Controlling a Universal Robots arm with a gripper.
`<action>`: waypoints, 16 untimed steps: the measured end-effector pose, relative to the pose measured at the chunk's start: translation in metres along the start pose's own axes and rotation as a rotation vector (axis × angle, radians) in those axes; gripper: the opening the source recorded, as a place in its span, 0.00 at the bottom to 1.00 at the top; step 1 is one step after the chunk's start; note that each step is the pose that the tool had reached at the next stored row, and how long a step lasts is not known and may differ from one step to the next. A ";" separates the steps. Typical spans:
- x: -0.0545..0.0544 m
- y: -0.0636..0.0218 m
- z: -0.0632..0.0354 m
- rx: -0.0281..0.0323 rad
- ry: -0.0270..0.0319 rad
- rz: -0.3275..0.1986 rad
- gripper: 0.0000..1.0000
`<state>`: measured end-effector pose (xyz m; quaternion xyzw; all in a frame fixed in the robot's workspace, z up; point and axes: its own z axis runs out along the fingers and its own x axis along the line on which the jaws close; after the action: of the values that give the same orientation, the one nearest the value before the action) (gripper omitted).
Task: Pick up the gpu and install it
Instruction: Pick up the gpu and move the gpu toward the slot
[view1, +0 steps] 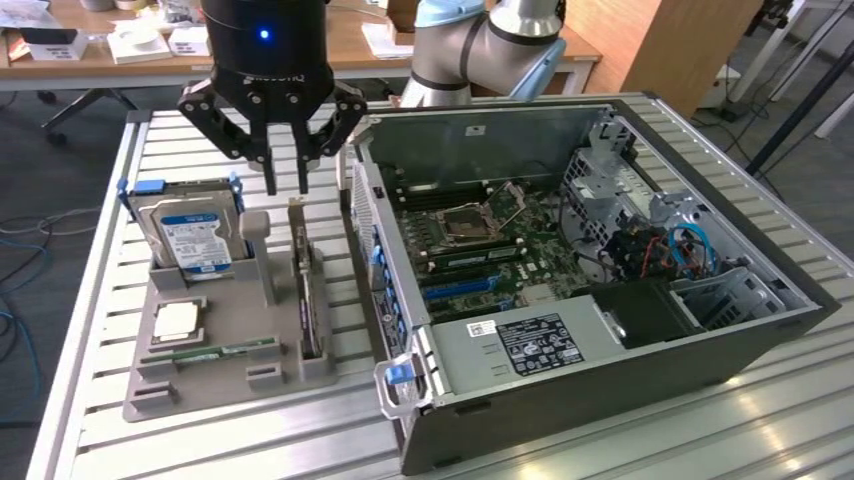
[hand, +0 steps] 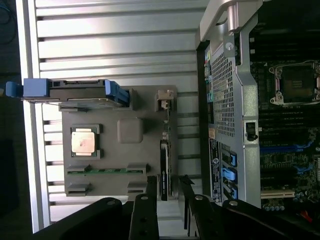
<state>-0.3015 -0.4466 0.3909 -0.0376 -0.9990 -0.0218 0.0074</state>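
So the gpu is being kept on its edge in a long slot of the grey holder tray, on the tray's side twd the exterior view's right, just beside the open pc case. The gripper is being held right above the card's far end, w/ the fingers being kept partly apart. A clear gap is being shown btwn them and nothing is being gripped. In the wrist view the card's thin dark edge is being lined up w/ that gap, and no contact can be made out.

Elsewhere on the tray, a hard drive w/ a blue label is being propped upright at the far end, twd the exterior view's left. A cpu is being kept flat nearer, and a green memory stick is being held in a slot just near of that. Inside the case the motherboard is being left exposed. Everything is being carried on a ribbed metal table
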 end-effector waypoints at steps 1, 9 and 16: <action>0.000 0.0000 0.0000 0.0000 0.0000 0.000 0.29; 0.000 -0.0003 0.0059 0.0000 0.0000 0.000 0.36; 0.000 -0.0008 0.0186 0.0000 0.0000 0.000 0.36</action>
<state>-0.3015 -0.4466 0.3723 -0.0376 -0.9990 -0.0218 0.0074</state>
